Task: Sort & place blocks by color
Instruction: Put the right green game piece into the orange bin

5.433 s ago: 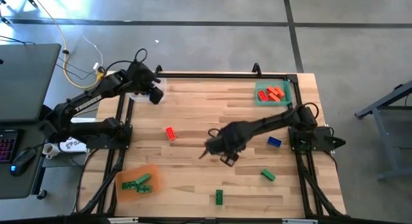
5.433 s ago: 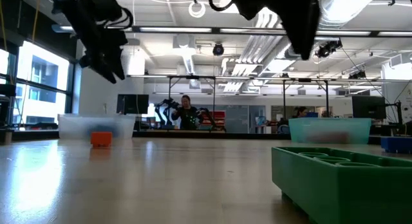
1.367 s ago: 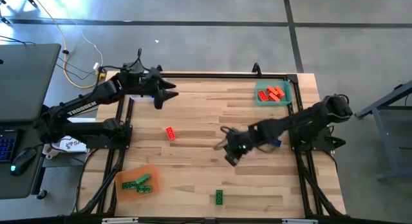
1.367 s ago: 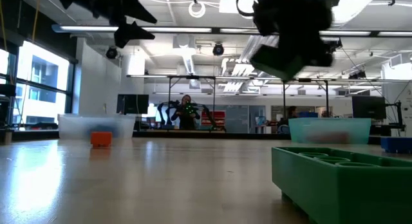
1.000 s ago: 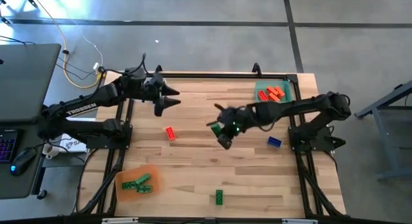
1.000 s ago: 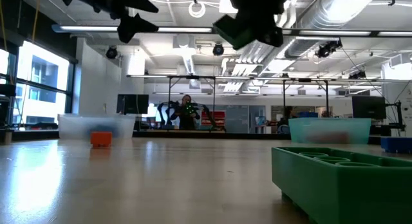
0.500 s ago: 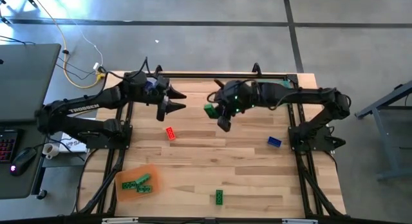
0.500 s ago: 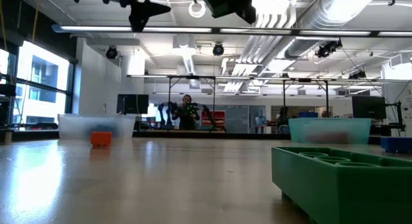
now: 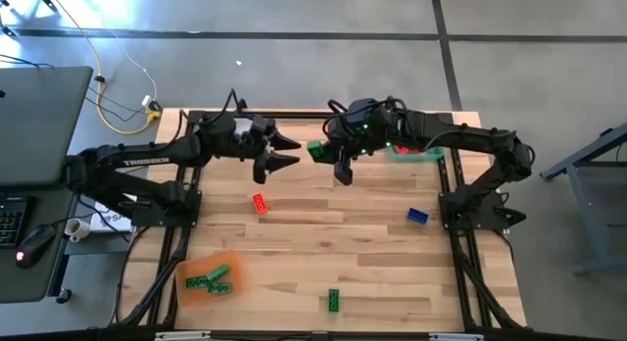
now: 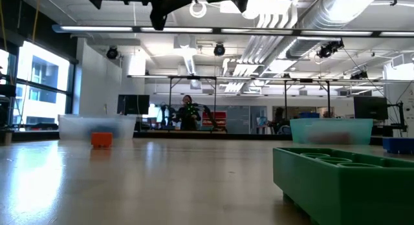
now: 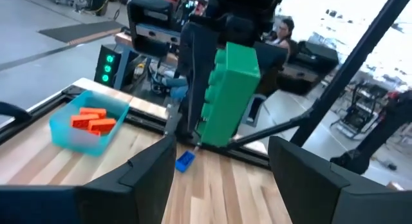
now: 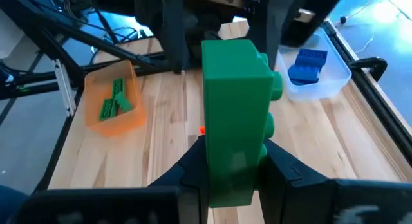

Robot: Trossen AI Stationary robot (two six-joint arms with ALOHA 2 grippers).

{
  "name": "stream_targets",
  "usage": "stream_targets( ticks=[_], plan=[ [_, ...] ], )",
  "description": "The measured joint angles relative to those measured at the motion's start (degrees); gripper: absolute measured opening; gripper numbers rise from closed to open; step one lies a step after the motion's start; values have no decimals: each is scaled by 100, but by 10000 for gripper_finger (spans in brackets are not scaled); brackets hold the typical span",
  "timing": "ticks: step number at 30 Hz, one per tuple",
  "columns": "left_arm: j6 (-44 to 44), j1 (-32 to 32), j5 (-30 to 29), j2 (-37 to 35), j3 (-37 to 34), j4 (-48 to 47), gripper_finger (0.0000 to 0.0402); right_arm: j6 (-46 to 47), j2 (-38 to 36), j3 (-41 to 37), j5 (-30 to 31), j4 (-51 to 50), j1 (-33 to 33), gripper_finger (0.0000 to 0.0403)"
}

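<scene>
High over the table's far middle, my right gripper [image 9: 324, 151] is shut on a green block [image 9: 314, 147]. My left gripper [image 9: 291, 152] faces it from the left, open, with its fingertips just short of the block [image 11: 228, 95]. On the table lie a red block [image 9: 259, 203], a blue block [image 9: 418, 216] and another green block [image 9: 334, 300]. An orange tray [image 9: 208, 279] holds green blocks. A teal tray [image 11: 87, 124] holds red ones, and a clear tray [image 12: 315, 66] holds blue ones. My right gripper pinches the green block by its lower end between its two fingers, one on the studded face and one on the opposite face. The fingers lie across the block and slant down toward the table's left. The block juts up above the fingers, lifted clear.
The two arms meet near the far edge, above the table frame's rail [image 9: 313, 114]. My right arm crosses over the teal tray [image 9: 427, 151]. In the low view the near green block [image 10: 343, 180] fills the right of the foreground. People and other rigs show in the room behind.
My right gripper has carried the green block up and toward the table's far edge, drifting a little left. My left gripper, still open, has moved right toward it, so that gripper and block now nearly meet.
</scene>
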Motion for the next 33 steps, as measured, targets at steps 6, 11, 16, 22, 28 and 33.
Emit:
stream_targets(
  ticks=[6, 11, 16, 22, 28, 33],
  plan=[
    [-16, 0, -71, 393, 0, 596, 236, -6, 0, -16, -19, 84, -23, 65],
    [-11, -2, -130, 636, 0, 1023, 236, -8, 0, -17, -8, 137, -24, 65],
    [4, -4, -300, 722, -2, 1232, 236, 4, -13, -17, 4, 138, -28, 65],
    [41, -7, -478, 724, -13, 1493, 236, 49, -25, -17, 21, 202, -33, 65],
    [249, -4, -512, 726, -13, 1505, 236, 44, -44, -17, 99, 222, -99, 65],
    [250, -2, -474, 726, -8, 1525, 236, 115, -36, -20, -134, 243, -237, 65]
  ],
)
